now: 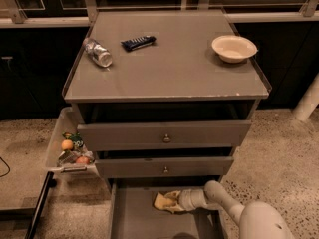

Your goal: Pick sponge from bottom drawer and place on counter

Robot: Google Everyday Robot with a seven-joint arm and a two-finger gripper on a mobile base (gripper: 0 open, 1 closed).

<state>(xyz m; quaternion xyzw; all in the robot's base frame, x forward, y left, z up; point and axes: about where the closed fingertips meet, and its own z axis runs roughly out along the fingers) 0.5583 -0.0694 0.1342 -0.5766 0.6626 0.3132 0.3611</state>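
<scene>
The pale yellow sponge [162, 202] lies on the grey floor of the open bottom drawer [134, 218], near its back middle. My gripper [174, 201] reaches in from the right on a white arm and sits right at the sponge's right side, touching it. The counter [169, 68] is the flat grey cabinet top above.
On the counter are a white bowl [234, 48] at the back right, a dark snack bar [138, 42] and a lying plastic bottle [98, 53]. Two knobbed drawers [164, 136] overhang the bottom one. A side bin [70, 148] with fruit hangs at the left.
</scene>
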